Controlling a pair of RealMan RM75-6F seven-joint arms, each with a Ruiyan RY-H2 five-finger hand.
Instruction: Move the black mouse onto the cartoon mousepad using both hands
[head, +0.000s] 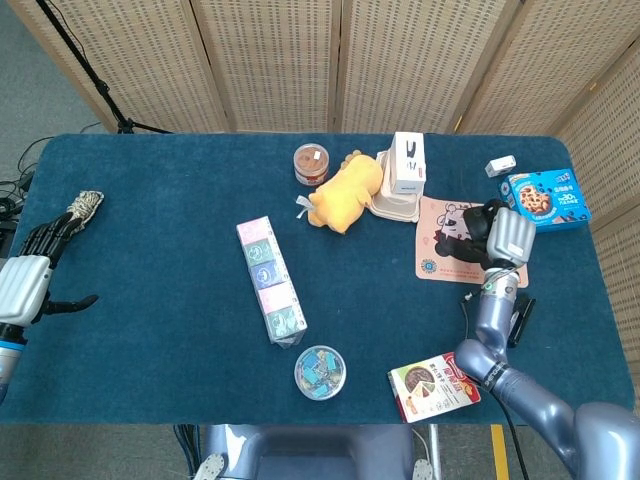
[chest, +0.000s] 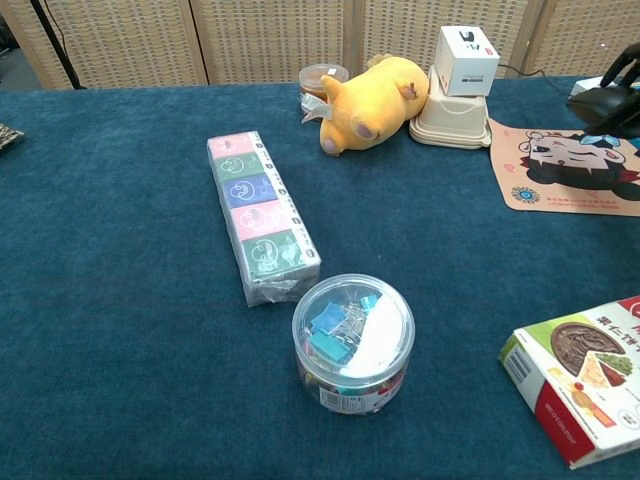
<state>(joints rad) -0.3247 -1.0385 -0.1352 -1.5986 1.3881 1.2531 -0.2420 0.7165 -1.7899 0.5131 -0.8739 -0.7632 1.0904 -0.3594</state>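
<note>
Item 1: black mouse (head: 478, 222), held in the right hand (head: 503, 238), above the far right part of the cartoon-printed pink mousepad (head: 452, 253); whether it touches the pad cannot be told. In the chest view the mouse (chest: 612, 103) shows only at the right frame edge, dark fingers curled over it, the hand largely cut off.

Item 2: the mousepad (chest: 560, 165) lies flat on the dark blue cloth surface (head: 170, 230), its right side partly hidden by the hand in the head view.

Item 3: left hand (head: 28, 275), at the left edge of the head view, fingers spread, holding nothing; its arm is cut off by the frame. Just beyond its fingertips lies a small grey woven object (head: 84, 206), too small to identify.

Item 4, other goods: yellow plush toy (head: 343, 192); white box (head: 406, 163) on a beige container (head: 392, 207); long pack of pastel cubes (head: 270, 279); round clear tub of clips (head: 320, 372); blue biscuit box (head: 546, 199); red-edged food carton (head: 435, 385), cut off in the chest view.
</note>
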